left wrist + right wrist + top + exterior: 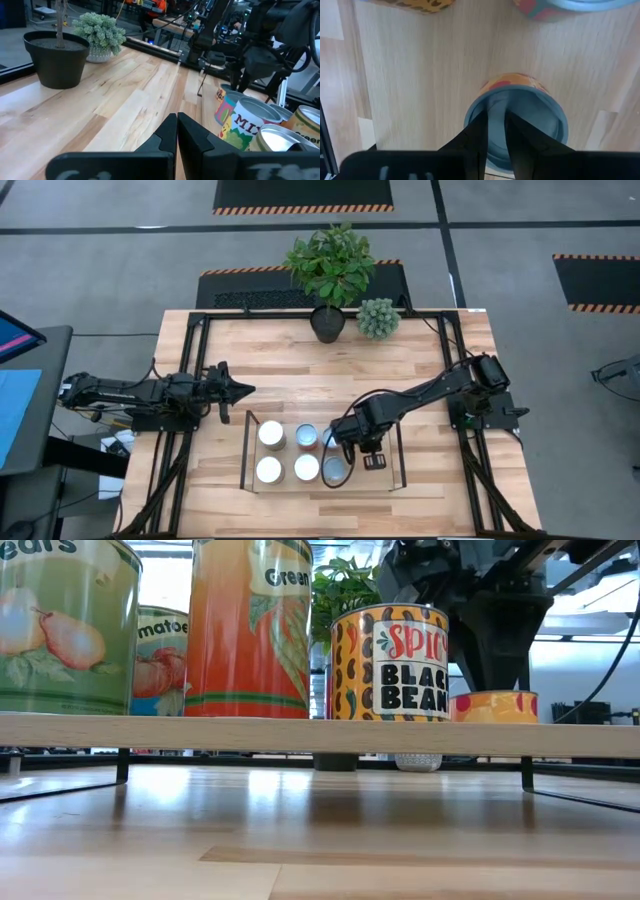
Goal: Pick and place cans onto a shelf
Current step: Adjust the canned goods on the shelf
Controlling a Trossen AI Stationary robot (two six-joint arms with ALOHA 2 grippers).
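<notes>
**High view: cans on a wooden shelf, right arm above one**

High view first: we see a pale, plank-grained wooden table [420,370] in a black frame. On its near half lies the shelf [390,480], a flat light-wood board with thin dark wire ends. Seven cans [271,433] stand on it, six of them in two rows, round tops white, silver or pale blue. In the low view their glossy printed sides show: pears, tomatoes, and a spotted yellow black-bean can [390,662].

Our right gripper [352,442] hangs over the shelf's right part. Its wrist camera looks straight down on a short can with a pale-blue rimmed top [547,117]; the dark fingers look nearly closed, with nothing clearly between them.

Our left gripper [240,389] waits over bare table left of the shelf, its tapered fingers pressed together, empty.

A dark round plant pot [327,323] and a small knobbly green plant [378,318] sit at the table's far edge.
</notes>
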